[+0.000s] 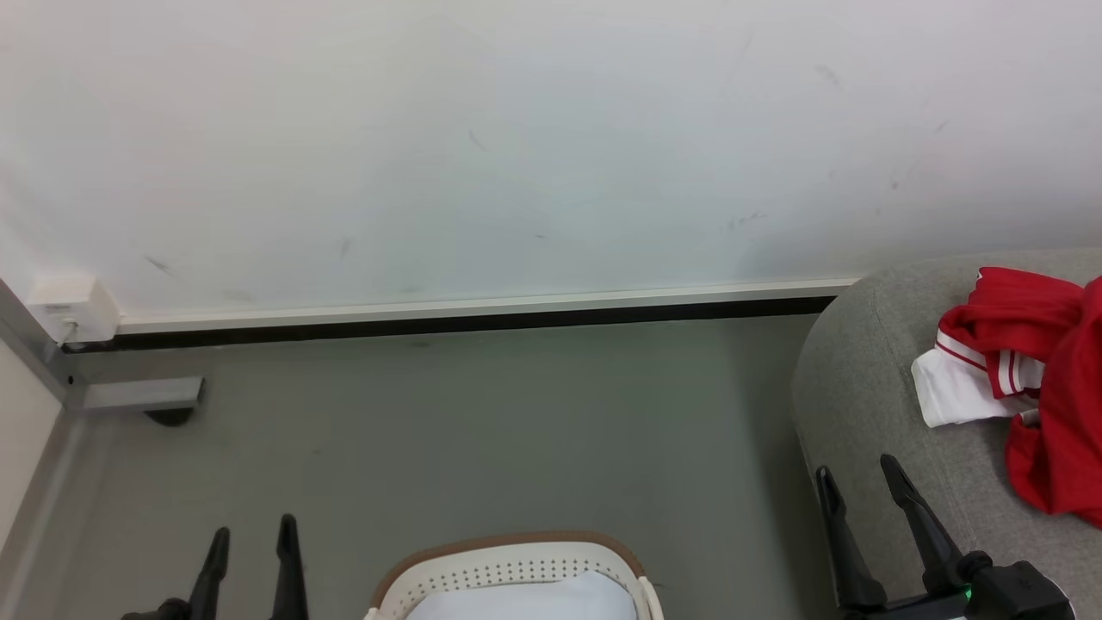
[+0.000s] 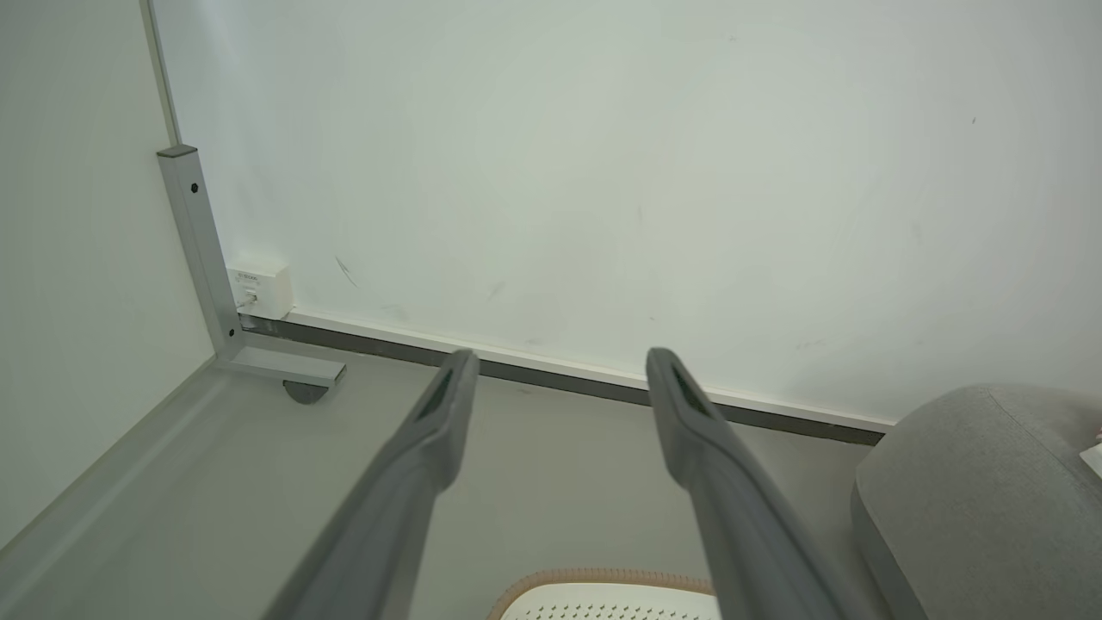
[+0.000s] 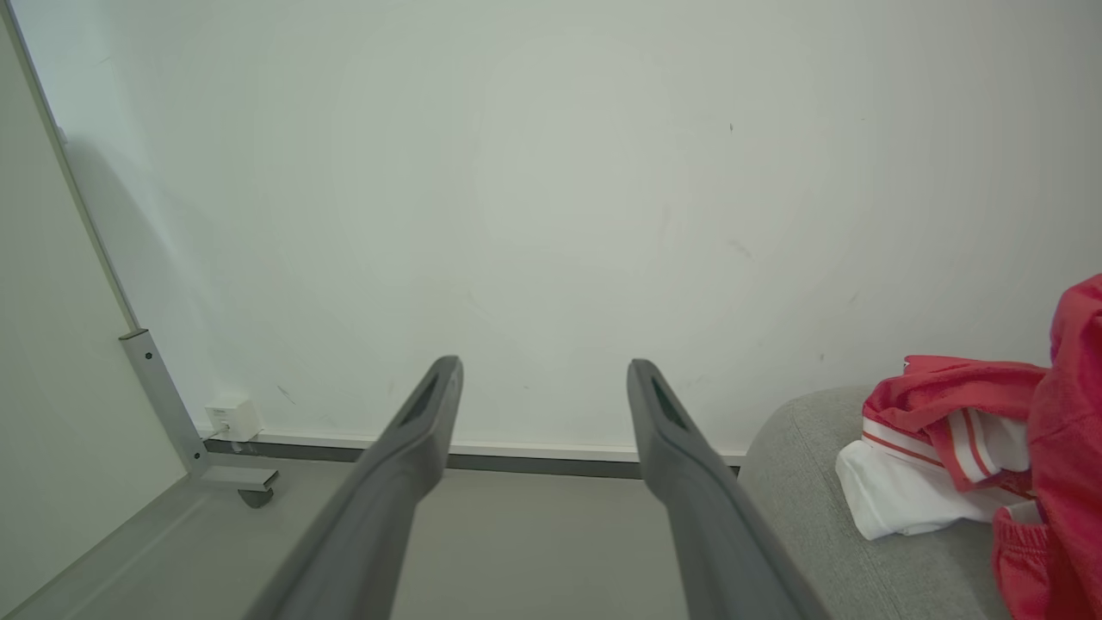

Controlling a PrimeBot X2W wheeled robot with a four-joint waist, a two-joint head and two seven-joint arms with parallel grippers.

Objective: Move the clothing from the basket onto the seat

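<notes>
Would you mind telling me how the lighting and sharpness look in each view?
Head view: soft, even light, no glare; the seat casts a faint shadow on the floor beside it, and the clothing is crisp. Left wrist view: the left gripper looks slightly soft near the lens. Right wrist view: a dim shadow on the wall at left; the right gripper looks similarly soft.
</notes>
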